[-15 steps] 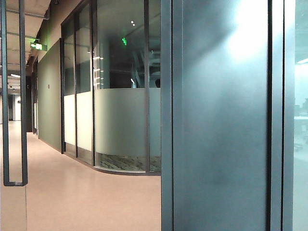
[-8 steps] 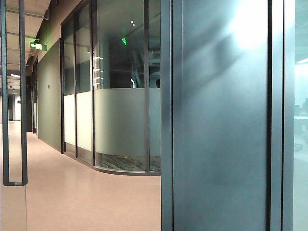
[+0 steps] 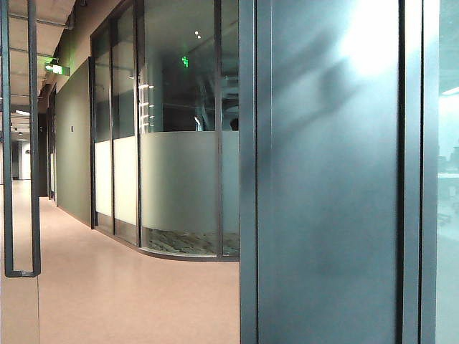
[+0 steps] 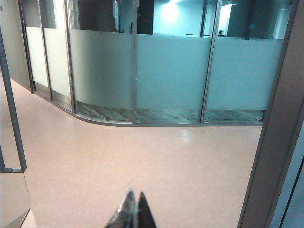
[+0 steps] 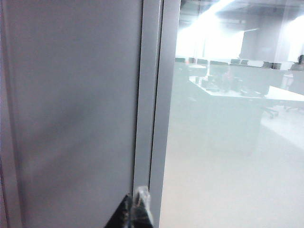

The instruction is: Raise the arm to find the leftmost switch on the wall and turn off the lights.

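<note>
Exterior view: no switch is seen, only a door handle (image 3: 21,143), frosted glass partition (image 3: 179,190) and grey wall panel (image 3: 326,215). Left end effector (image 4: 133,213) and right end effector (image 5: 137,209) are closed, empty. Risk: the panel frame (image 5: 147,95) may be struck when raised blind.

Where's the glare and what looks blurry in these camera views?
Exterior view: bright glare high on the grey panel, soft shadows below it. Right wrist view: office behind the frosted glass washed out, right gripper blurred, jaws closed. Left wrist view: sharper, left gripper closed.
</note>
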Controlling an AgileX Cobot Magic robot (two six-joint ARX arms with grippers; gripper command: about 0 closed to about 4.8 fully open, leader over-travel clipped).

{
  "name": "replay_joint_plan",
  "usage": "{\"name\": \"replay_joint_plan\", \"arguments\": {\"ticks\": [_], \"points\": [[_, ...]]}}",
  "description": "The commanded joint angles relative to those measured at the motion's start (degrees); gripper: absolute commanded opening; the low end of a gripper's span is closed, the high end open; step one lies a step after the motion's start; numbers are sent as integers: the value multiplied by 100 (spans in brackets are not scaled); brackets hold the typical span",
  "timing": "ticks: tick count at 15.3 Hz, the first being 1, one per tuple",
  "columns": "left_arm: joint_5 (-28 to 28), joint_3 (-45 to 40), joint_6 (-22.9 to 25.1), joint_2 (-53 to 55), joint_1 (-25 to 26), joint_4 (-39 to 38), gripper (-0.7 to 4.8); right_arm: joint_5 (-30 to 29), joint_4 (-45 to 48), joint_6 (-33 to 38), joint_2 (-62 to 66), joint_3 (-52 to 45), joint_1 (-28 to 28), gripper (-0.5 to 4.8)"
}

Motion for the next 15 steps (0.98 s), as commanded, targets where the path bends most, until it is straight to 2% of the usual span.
{"name": "replay_joint_plan", "arguments": {"ticks": [1,7,8,9,12,15], "points": [[28,11,-17,-2,4,44,-5,28,61,13,-7,31,-2,-1],[24,9,26,-138,63,-55,-5,28,61,13,-7,31,-2,-1],[31,-9,404,-254,247,-111,-5,28,59,13,-7,28,-2,-1],[35,-90,389,-339,428,-164,-5,28,61,13,-7,31,-2,-1],[28,-1145,378,-688,728,22,-5,28,61,13,-9,31,-2,-1],[160,-2579,-269,-1152,730,1257,-5,2,61,13,-7,28,-2,-1]]}}
